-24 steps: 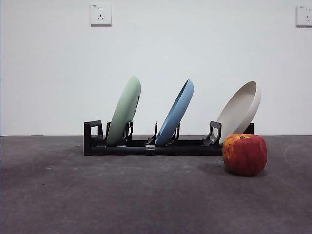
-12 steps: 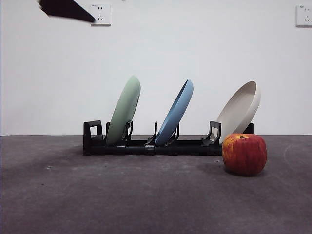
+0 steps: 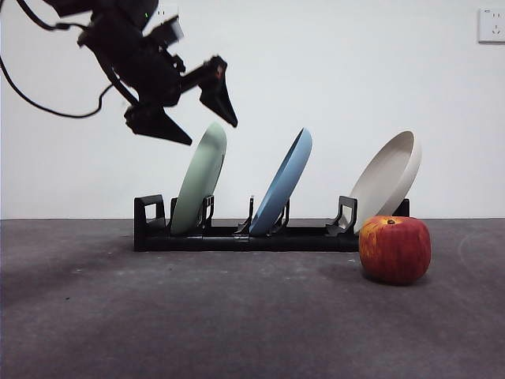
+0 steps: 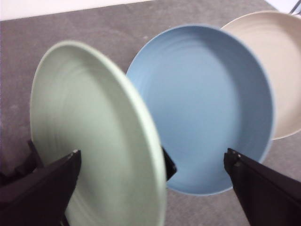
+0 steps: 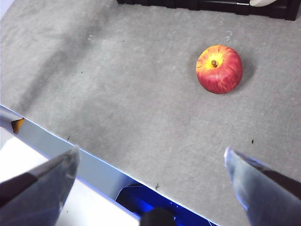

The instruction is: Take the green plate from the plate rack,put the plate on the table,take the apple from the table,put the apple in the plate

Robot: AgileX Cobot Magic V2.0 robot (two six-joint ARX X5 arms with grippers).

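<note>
The green plate [image 3: 197, 185] leans in the left slot of the black plate rack [image 3: 237, 237]. It also shows in the left wrist view [image 4: 94, 136]. My left gripper [image 3: 211, 133] is open and hangs just above the plate's top rim, one jaw on each side of it, not touching. In the left wrist view [image 4: 153, 155] the rim runs between its jaws. The red apple [image 3: 394, 249] sits on the table [image 3: 197, 316] in front of the rack's right end. My right gripper [image 5: 150, 153] is open and empty, high over the table's near edge, well short of the apple [image 5: 219, 69].
A blue plate [image 3: 282, 181] stands in the rack's middle slot and a beige plate [image 3: 387, 178] in the right slot, just behind the apple. Both also show in the left wrist view, the blue plate [image 4: 207, 103] close behind the green one.
My left arm has come down into the front view from the top left and now hangs over the green plate's rim. Plates, rack and apple have not moved.
</note>
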